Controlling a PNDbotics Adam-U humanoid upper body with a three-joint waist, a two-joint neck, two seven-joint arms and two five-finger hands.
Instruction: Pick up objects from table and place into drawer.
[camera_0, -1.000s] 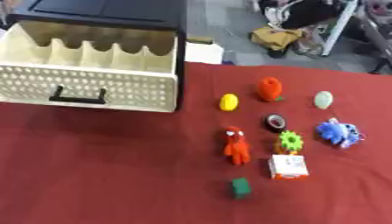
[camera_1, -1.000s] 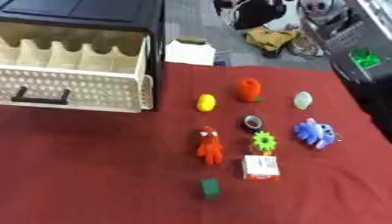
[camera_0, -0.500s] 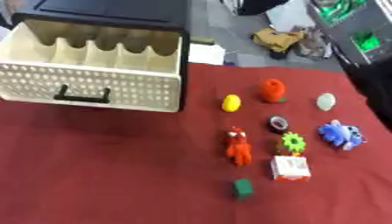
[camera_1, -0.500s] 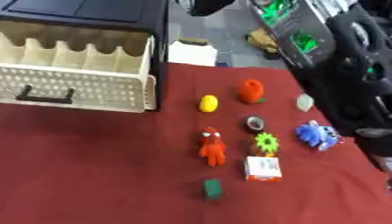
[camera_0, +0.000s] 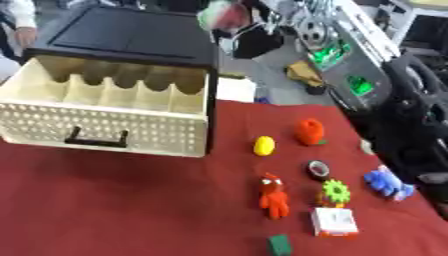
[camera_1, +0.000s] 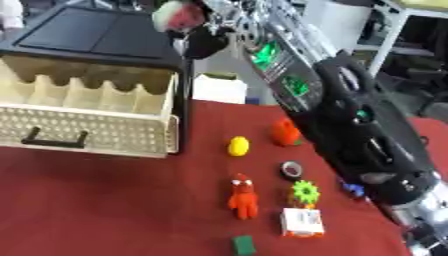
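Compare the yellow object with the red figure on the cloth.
The yellow object is a plain rounded lump; the red figure is longer, with a head, arms and legs. The yellow object lies nearer the open drawer; the red figure lies closer to the camera, beside the green gear-shaped piece. Both rest untouched on the red cloth, outside the drawer.
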